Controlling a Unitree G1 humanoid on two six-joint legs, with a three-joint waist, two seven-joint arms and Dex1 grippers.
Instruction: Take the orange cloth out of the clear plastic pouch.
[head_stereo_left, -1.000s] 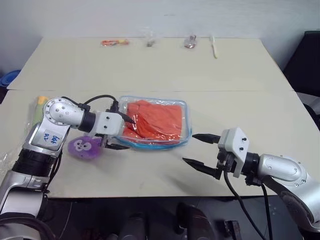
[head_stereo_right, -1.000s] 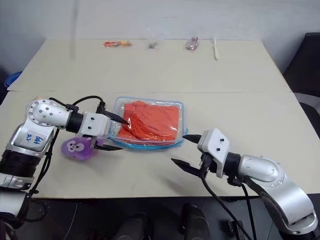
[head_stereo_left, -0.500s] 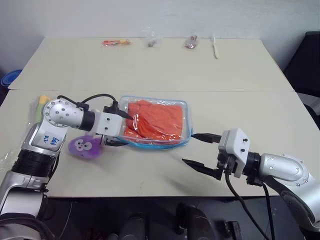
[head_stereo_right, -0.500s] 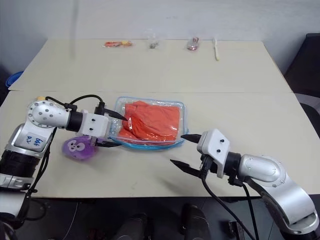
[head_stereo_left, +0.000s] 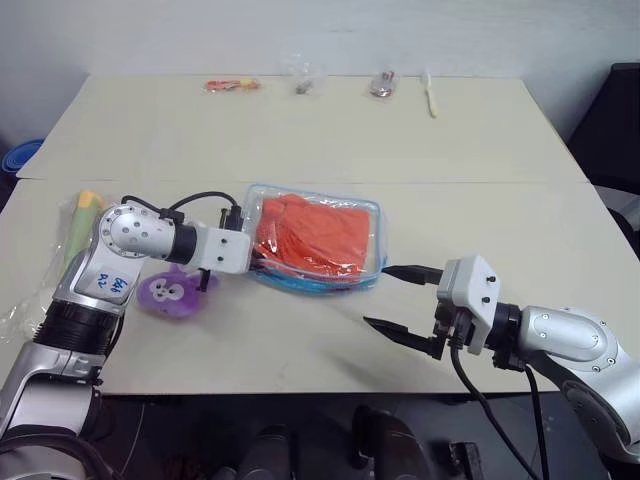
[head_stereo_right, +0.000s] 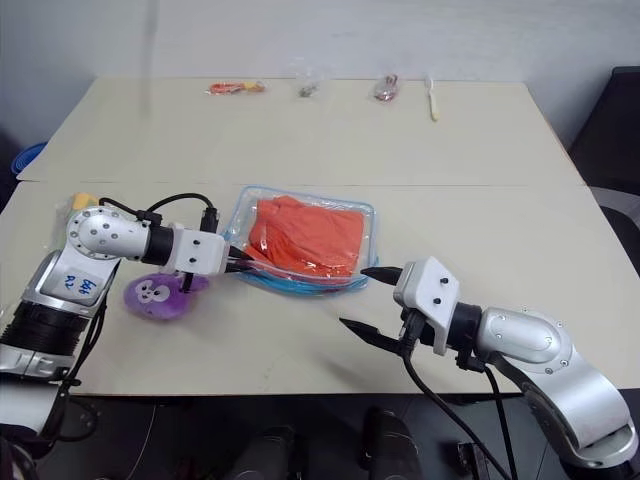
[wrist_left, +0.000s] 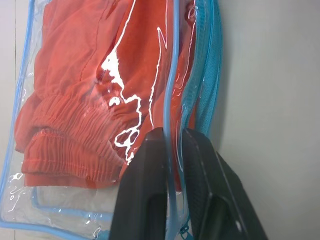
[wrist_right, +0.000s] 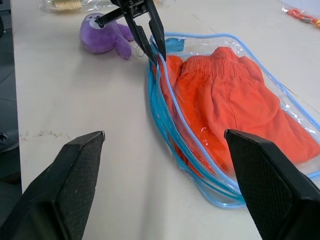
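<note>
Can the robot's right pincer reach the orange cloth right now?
Probably not yet. The right pincer hangs open beside the clear plastic pouch, but the orange cloth lies inside, behind the plastic.

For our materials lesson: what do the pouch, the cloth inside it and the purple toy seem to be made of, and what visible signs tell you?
Pouch: looks like clear glossy plastic film; white glare streaks, contents visible, blue zipper edging.
Cloth: seems a soft matte woven or knit fabric; folds, wrinkles, a gathered ribbed band.
Purple toy: probably plush fabric; rounded, soft, dull surface.
</note>
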